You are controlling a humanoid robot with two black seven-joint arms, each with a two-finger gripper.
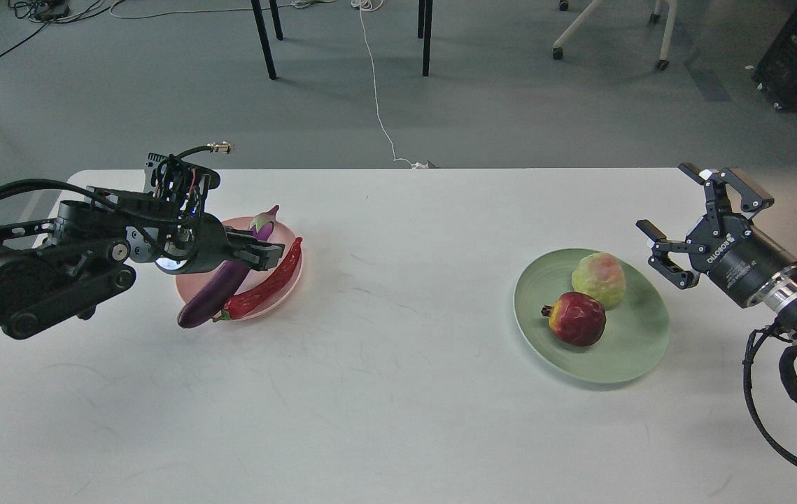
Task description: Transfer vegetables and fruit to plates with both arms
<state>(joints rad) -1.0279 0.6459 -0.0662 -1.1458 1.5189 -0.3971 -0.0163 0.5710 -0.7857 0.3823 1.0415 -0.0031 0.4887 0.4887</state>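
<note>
The purple eggplant point(220, 290) lies slantwise on the pink plate point(283, 290), its stem end at the back and its tip over the plate's front rim. The red chili pepper point(262, 285) lies next to it on the plate's right side. My left gripper point(265, 253) hovers just over the eggplant's middle, open and holding nothing. The dark red fruit point(578, 318) and the yellow-green fruit point(599, 279) sit on the green plate point(622, 346). My right gripper point(662, 197) is open and empty, just right of the green plate.
The white table point(398, 406) carries only the two plates. Its far edge runs along the top, with grey floor, chair legs and a white cable point(377, 105) beyond. Black cables point(765, 413) hang from my right arm at the right edge.
</note>
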